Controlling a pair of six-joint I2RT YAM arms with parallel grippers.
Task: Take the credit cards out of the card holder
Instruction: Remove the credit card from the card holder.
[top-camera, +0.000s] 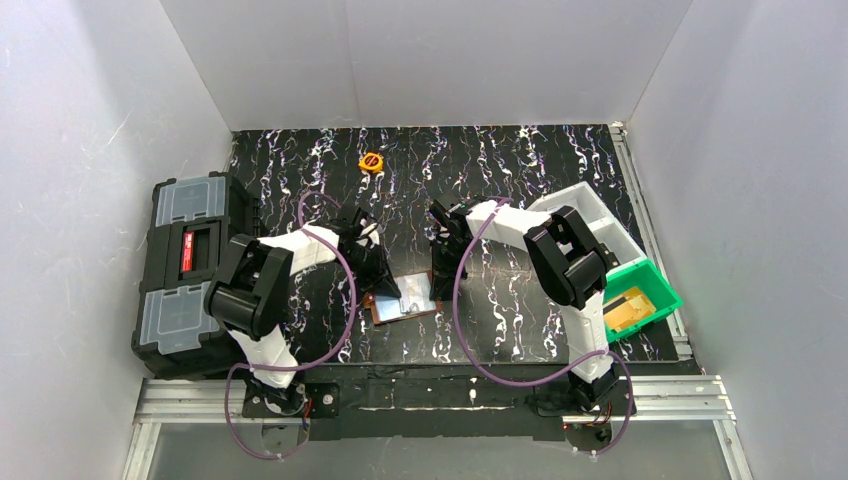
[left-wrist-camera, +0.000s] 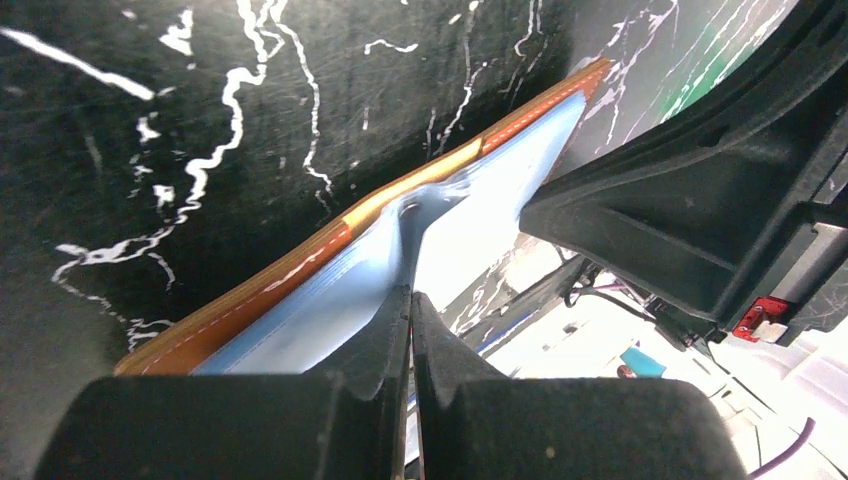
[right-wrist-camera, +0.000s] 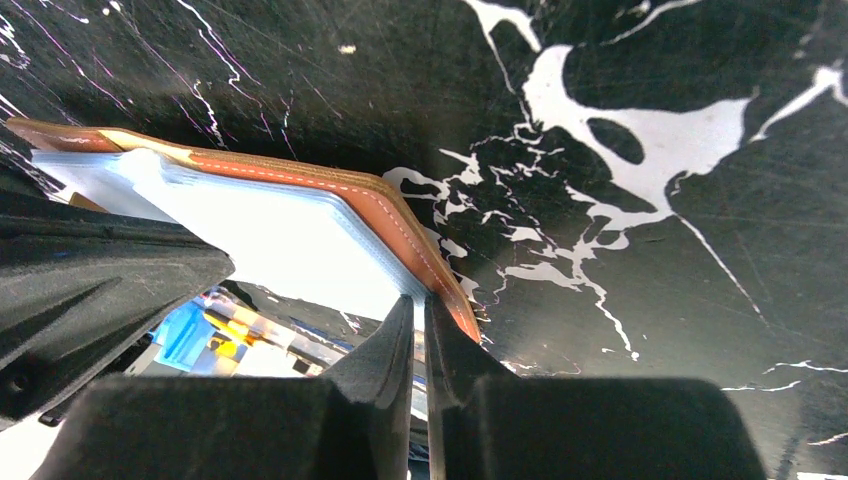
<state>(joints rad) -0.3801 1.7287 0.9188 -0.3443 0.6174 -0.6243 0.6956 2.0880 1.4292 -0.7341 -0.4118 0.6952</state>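
The brown leather card holder (top-camera: 408, 300) lies open on the black marbled table between my two grippers. My left gripper (top-camera: 388, 288) is shut on a pale blue clear pocket leaf (left-wrist-camera: 330, 300) of the holder (left-wrist-camera: 240, 300), pinching it at the fingertips (left-wrist-camera: 411, 292). My right gripper (top-camera: 440, 288) is shut on the holder's corner edge (right-wrist-camera: 385, 205), where the pocket layers meet the leather, at its fingertips (right-wrist-camera: 420, 298). A tan strip (left-wrist-camera: 400, 198) shows between leather and pocket; I cannot tell if it is a card. An orange-tan credit card (top-camera: 628, 308) lies in the green bin (top-camera: 662, 283).
A big black toolbox (top-camera: 190, 270) with grey lids stands at the left edge. A white tray (top-camera: 590, 205) sits behind the green bin at the right. A small round orange object (top-camera: 371, 161) lies at the back. White walls enclose the table.
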